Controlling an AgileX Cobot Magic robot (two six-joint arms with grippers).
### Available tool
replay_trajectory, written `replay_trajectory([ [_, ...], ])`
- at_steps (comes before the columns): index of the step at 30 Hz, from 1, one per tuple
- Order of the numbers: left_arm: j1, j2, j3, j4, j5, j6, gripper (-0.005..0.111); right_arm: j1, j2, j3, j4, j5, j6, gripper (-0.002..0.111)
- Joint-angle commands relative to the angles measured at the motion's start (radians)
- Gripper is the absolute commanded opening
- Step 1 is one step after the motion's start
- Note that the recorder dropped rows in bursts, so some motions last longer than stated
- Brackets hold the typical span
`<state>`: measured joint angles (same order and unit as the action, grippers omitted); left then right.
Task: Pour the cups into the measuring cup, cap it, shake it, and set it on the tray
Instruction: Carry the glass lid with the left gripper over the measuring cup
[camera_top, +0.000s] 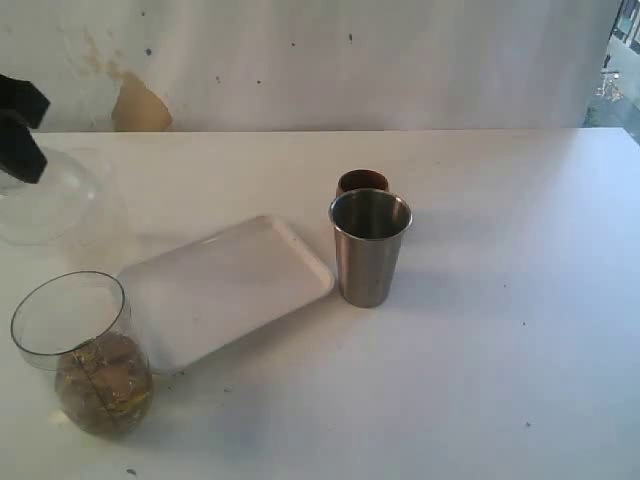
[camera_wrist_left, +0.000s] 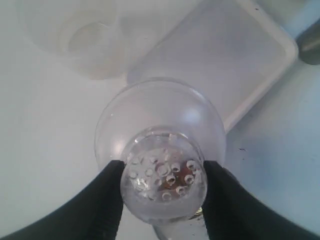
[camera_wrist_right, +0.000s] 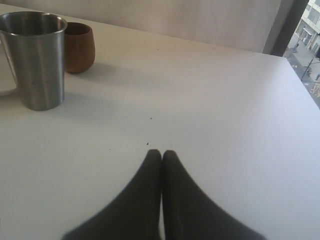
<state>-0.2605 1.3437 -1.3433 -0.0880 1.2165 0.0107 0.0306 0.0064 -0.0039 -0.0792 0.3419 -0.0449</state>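
The measuring cup (camera_top: 85, 352) is standing nearest the exterior camera, at the front left of the table (camera_top: 480, 380), just beside the near left end of the tray (camera_top: 225, 285). Its mouth is lying open and a brownish, wet mix is sitting in its bottom. The left gripper (camera_wrist_left: 164, 169) is working behind it at the left edge. Its jaws are standing partly apart and pressing from both sides on the narrow crown, dotted with small rings, of what looks like a clear domed cap (camera_wrist_left: 160, 115). The cap is hanging well clear of the table. A frosted cup (camera_wrist_left: 90, 40) is sitting nearby. The steel tumbler (camera_top: 370, 250) and the wooden cup (camera_top: 362, 182) are standing upright close together beyond the tray's right end, so the pouring is looking done and capping is the step in hand. To do it well, the arm should be carrying the cap level, centring its rim over the cup's mouth before lowering, then pressing straight down. A skewed push is likely to tip the light cup or seat the cap crooked, and then it may leak in the shake. The right gripper (camera_wrist_right: 161, 154) is idling over bare table right of the tumbler, jaws fully together, holding nothing.
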Motion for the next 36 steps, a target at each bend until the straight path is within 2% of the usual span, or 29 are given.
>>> replay_trajectory([
  [1,-0.105,-0.007,0.004,-0.012,0.005,-0.049,0.000,-0.002,-0.006,0.004,0.001,-0.003,-0.005,0.000],
  [8,-0.170,-0.020,0.053,0.013,0.005,-0.078,0.000,-0.002,-0.006,0.004,0.001,-0.003,-0.005,0.000],
  [18,-0.170,-0.199,0.108,0.037,0.005,-0.127,0.000,-0.002,-0.006,0.004,0.001,-0.003,-0.005,0.000],
  [26,-0.170,-0.333,0.249,0.021,0.005,-0.133,0.000,-0.002,-0.006,0.004,0.001,-0.003,-0.005,0.000],
  [32,-0.170,-0.325,0.305,-0.039,0.005,-0.112,0.000,-0.002,-0.006,0.004,0.001,-0.003,-0.005,0.000],
  [36,-0.170,-0.283,0.307,-0.012,0.005,-0.105,0.000,-0.002,-0.006,0.004,0.001,-0.003,-0.005,0.000],
])
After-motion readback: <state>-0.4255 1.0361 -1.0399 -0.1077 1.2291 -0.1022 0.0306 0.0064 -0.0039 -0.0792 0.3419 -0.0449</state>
